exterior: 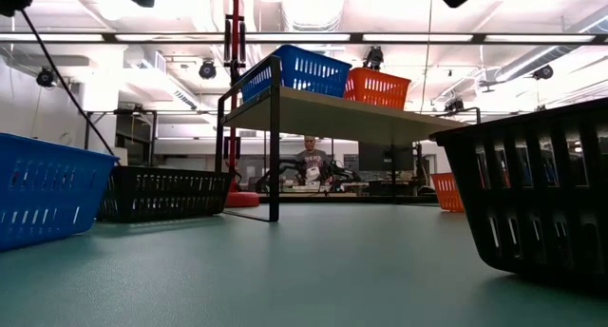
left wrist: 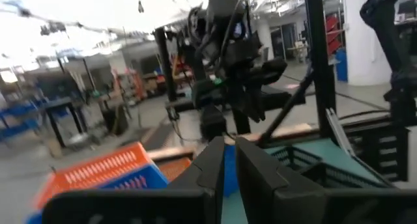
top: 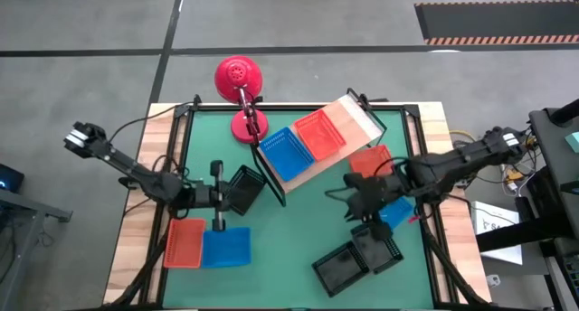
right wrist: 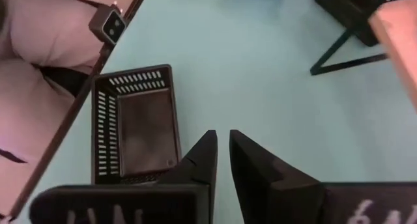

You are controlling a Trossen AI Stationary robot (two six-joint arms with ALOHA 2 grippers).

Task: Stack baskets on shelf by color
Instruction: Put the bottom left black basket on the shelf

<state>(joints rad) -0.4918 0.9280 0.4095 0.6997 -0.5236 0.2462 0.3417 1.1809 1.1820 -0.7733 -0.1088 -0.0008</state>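
Arms hover low over the table, both claws empty.

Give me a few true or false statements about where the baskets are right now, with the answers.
1. A blue basket and a red-orange basket sit side by side on the shelf. True.
2. Black baskets are already on the shelf. False: two black baskets lie on the green mat near the front edge, a third by the shelf's left end.
3. The red lamp stands beyond the shelf's left end. True.
4. The right gripper holds a blue basket. False: it is shut with nothing between its fingers.
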